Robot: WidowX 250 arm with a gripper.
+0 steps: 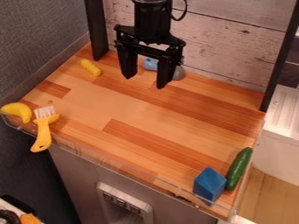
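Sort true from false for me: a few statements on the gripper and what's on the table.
1. The gripper is open. True.
2. The gripper holds the small blue thing. False: it holds nothing; that thing sits by the back wall.
3. The brush lies beside the banana. True.
4. The brush's handle is green. False: it is yellow.
5. The cucumber lies beside the blue block. True.
6. The banana is at the same end of the table as the cucumber. False: they are at opposite ends.
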